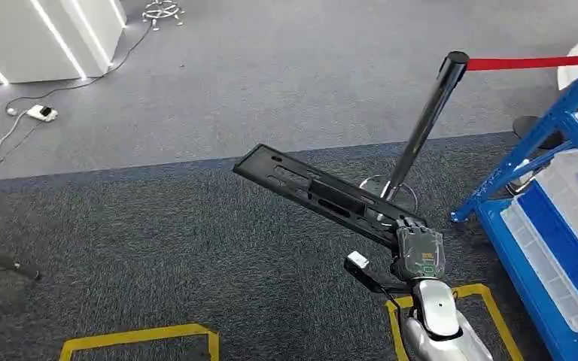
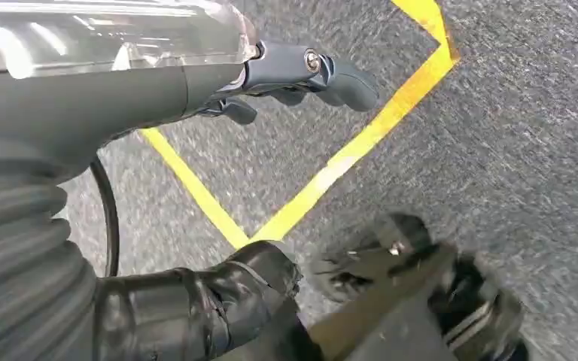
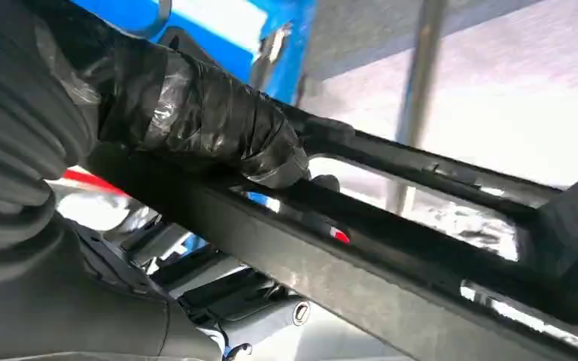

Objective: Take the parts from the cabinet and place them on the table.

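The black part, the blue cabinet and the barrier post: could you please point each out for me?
black part (image 1: 301,184), head view, on the middle of its long flat body.
blue cabinet (image 1: 530,147), head view, on its slanting front upright.
barrier post (image 1: 429,113), head view, midway up the dark pole.

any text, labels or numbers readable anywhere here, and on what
None can be read.
Back of the right hand: faint green marks, too small and blurred to read.
Long black part the right hand holds: no readable text.
Clear bins on the blue shelf: a dark patch, blurred.
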Tool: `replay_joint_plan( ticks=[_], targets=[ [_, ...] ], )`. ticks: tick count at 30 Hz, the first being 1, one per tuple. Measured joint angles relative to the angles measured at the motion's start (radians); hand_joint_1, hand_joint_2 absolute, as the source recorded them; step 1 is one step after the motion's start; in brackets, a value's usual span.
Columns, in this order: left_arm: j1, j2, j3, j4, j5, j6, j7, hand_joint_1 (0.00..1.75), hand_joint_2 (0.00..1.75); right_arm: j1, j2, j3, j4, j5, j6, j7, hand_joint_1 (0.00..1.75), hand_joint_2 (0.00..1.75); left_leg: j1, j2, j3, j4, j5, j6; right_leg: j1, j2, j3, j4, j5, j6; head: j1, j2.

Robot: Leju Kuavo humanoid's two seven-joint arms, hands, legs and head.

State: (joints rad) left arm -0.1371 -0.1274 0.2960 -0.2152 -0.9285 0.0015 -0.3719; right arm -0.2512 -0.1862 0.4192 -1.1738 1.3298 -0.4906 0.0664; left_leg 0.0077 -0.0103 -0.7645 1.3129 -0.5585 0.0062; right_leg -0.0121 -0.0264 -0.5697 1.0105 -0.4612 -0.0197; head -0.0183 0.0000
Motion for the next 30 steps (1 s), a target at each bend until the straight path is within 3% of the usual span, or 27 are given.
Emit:
replay_joint_plan(
  ticks=[1,2,4,5,6,7,8,10,11,12,13,15,16,17,18,19,20,21,22,25,26,27,28,29,30],
  targets=[
    [0.001,0.000,0.000,0.000,0.000,0.000,0.000,0.00,1.75,0.000,0.000,0.000,0.000,0.000,0.000,0.000,1.75,1.75,0.002,0.002,-0.013,0.027,0.001,-0.004,0.000,-0.012,0.000,0.000,-0.001,0.000,0.000,0.000],
    [0.002,0.000,0.000,0.000,0.000,0.000,0.000,0.00,1.75,0.001,0.000,0.000,0.000,-0.001,0.000,0.000,1.75,1.75,0.004,0.004,0.001,0.000,0.026,-0.005,0.000,-0.024,0.002,0.001,-0.003,0.003,0.000,0.000],
    [0.002,0.001,0.000,0.000,0.001,0.000,0.001,0.00,1.75,0.001,0.000,0.000,-0.001,-0.002,0.000,0.000,1.75,1.75,0.005,0.020,0.089,-0.164,0.108,-0.002,0.000,-0.047,0.007,0.004,-0.010,0.009,0.000,0.000],
    [0.001,0.002,0.000,0.000,0.003,0.000,0.001,0.00,1.75,0.001,0.000,0.000,-0.003,-0.002,0.000,-0.001,1.75,1.75,0.003,0.051,0.139,-0.254,0.139,0.003,0.000,-0.057,0.011,0.005,-0.014,0.013,0.000,0.000],
    [-0.003,0.002,0.000,0.000,0.003,0.000,0.001,0.00,1.75,0.001,0.000,-0.002,-0.006,-0.002,-0.001,-0.001,1.75,1.75,-0.014,0.081,0.154,-0.282,0.119,0.008,0.007,-0.067,0.011,0.007,-0.018,0.019,0.000,0.000],
    [-0.004,0.002,0.000,0.000,0.003,0.000,0.001,0.00,1.75,0.001,0.000,-0.004,-0.006,-0.002,0.000,-0.001,1.75,1.75,-0.011,0.064,0.150,-0.286,0.126,0.019,0.008,-0.074,0.010,0.008,-0.019,0.023,0.002,0.000],
    [-0.003,0.002,0.000,0.000,0.003,0.000,0.001,0.00,1.75,0.001,-0.001,-0.006,-0.008,-0.003,-0.001,-0.001,1.75,1.75,-0.013,0.054,0.147,-0.286,0.126,0.020,0.009,-0.083,0.012,0.008,-0.020,0.027,0.001,0.000],
    [0.001,0.004,0.000,0.000,0.003,0.001,0.001,0.00,1.75,0.001,0.000,-0.006,-0.014,-0.005,-0.001,-0.001,1.75,1.75,-0.014,0.033,0.147,-0.293,0.130,0.033,0.008,-0.103,0.018,0.004,-0.022,0.038,0.000,0.000],
    [0.001,0.004,0.000,0.000,0.003,0.002,0.001,0.00,1.75,0.001,0.000,-0.006,-0.018,-0.006,-0.001,-0.001,1.75,1.75,-0.009,0.023,0.157,-0.304,0.136,0.041,0.004,-0.098,0.013,0.006,-0.031,0.046,0.000,0.000],
    [0.000,0.004,0.000,0.000,0.003,0.003,0.000,0.00,1.75,0.001,0.000,-0.008,-0.019,-0.008,-0.001,-0.001,1.75,1.75,-0.008,0.014,0.159,-0.309,0.138,0.044,-0.001,-0.041,0.007,0.033,-0.051,0.049,0.002,0.000],
    [-0.002,0.004,0.000,0.000,0.003,0.003,0.001,0.00,1.75,0.001,0.000,-0.010,-0.020,-0.008,-0.003,-0.002,1.75,1.75,-0.007,0.004,0.158,-0.308,0.139,0.048,-0.001,-0.005,-0.023,0.097,-0.088,0.050,0.002,0.000],
    [-0.004,0.003,0.000,0.000,0.003,0.003,0.001,0.00,1.75,0.009,-0.003,-0.016,-0.019,-0.012,-0.003,-0.001,1.75,1.75,-0.009,-0.021,0.158,-0.307,0.139,0.051,-0.001,0.020,-0.107,0.258,-0.150,0.051,0.002,0.000],
    [-0.003,0.004,0.000,0.000,0.003,0.003,0.001,0.00,1.75,0.015,-0.005,-0.017,-0.019,-0.013,-0.003,-0.001,1.75,1.75,-0.010,-0.035,0.158,-0.305,0.139,0.051,-0.001,0.023,-0.134,0.302,-0.152,0.050,0.002,0.000],
    [-0.002,0.004,0.000,0.000,0.003,0.003,0.001,0.00,1.75,0.019,-0.006,-0.017,-0.019,-0.013,-0.003,-0.001,1.75,1.75,-0.010,-0.047,0.158,-0.303,0.139,0.052,-0.001,0.025,-0.139,0.299,-0.133,0.049,0.002,0.000],
    [-0.001,0.004,0.000,0.000,0.003,0.003,0.001,0.00,1.75,0.020,-0.006,-0.019,-0.019,-0.013,-0.003,-0.001,1.75,1.75,-0.010,-0.061,0.158,-0.299,0.137,0.052,-0.002,0.026,-0.122,0.252,-0.093,0.047,0.002,0.000],
    [-0.001,0.004,0.000,0.000,0.003,0.003,0.001,0.00,1.75,0.020,-0.006,-0.021,-0.019,-0.013,-0.003,-0.001,1.75,1.75,-0.009,-0.076,0.158,-0.295,0.136,0.050,-0.003,0.033,-0.087,0.170,-0.042,0.045,0.002,0.000],
    [-0.002,0.003,0.000,0.000,0.003,0.003,0.001,0.00,1.75,0.019,-0.007,-0.023,-0.019,-0.013,-0.003,-0.001,1.75,1.75,-0.008,-0.088,0.158,-0.290,0.133,0.047,-0.005,0.063,-0.046,0.079,0.006,0.043,0.002,0.000],
    [-0.002,0.003,0.000,0.000,0.003,0.003,0.001,0.00,1.75,0.019,-0.008,-0.023,-0.019,-0.013,-0.003,-0.002,1.75,1.75,-0.008,-0.098,0.153,-0.287,0.131,0.043,-0.009,0.119,-0.027,0.040,-0.005,0.039,0.002,0.000],
    [-0.005,0.003,0.000,0.000,0.003,0.003,0.001,0.00,1.75,0.021,-0.008,-0.024,-0.021,-0.013,-0.004,-0.002,1.75,1.75,-0.010,-0.110,0.146,-0.279,0.131,0.039,-0.011,0.124,-0.021,0.019,-0.004,0.040,0.002,0.000],
    [0.002,0.003,0.000,0.000,0.003,0.003,0.000,0.00,1.75,0.020,-0.008,-0.024,-0.025,-0.014,-0.004,-0.002,1.75,1.75,-0.001,-0.145,0.138,-0.291,0.142,0.019,-0.003,0.090,-0.018,0.021,-0.002,0.031,0.002,0.000],
    [0.003,0.005,0.000,0.000,0.003,0.003,0.000,0.00,1.75,0.021,-0.006,-0.024,-0.028,-0.013,-0.004,-0.002,1.75,1.75,-0.004,-0.143,0.134,-0.285,0.137,0.016,-0.016,0.072,-0.013,0.006,0.005,0.021,0.001,0.000],
    [0.004,0.005,0.000,0.000,0.003,0.003,0.000,0.00,1.75,0.020,-0.007,-0.025,-0.029,-0.013,-0.004,-0.003,1.75,1.75,-0.010,-0.075,0.125,-0.258,0.116,0.013,-0.011,0.060,-0.007,0.000,0.007,0.017,0.001,0.000],
    [0.002,0.005,0.000,0.000,0.003,0.003,0.000,0.00,1.75,0.020,-0.007,-0.026,-0.031,-0.013,-0.004,-0.002,1.75,1.75,-0.009,-0.031,0.098,-0.201,0.079,0.007,-0.009,0.044,-0.005,-0.001,0.007,0.007,-0.004,0.000],
    [0.000,0.005,0.000,0.000,0.003,0.003,0.000,0.00,1.75,0.020,-0.008,-0.027,-0.031,-0.013,-0.004,-0.002,1.75,1.75,-0.005,-0.010,0.062,-0.126,0.040,0.002,-0.005,0.030,-0.006,-0.001,0.006,0.006,-0.004,0.000],
    [0.000,0.005,0.000,0.000,0.003,0.003,0.000,0.00,1.75,0.022,-0.008,-0.027,-0.030,-0.014,-0.004,-0.002,1.75,1.75,-0.001,-0.002,0.024,-0.046,0.006,-0.002,-0.002,0.014,-0.006,-0.001,0.005,0.004,-0.004,0.000]
  ],
)
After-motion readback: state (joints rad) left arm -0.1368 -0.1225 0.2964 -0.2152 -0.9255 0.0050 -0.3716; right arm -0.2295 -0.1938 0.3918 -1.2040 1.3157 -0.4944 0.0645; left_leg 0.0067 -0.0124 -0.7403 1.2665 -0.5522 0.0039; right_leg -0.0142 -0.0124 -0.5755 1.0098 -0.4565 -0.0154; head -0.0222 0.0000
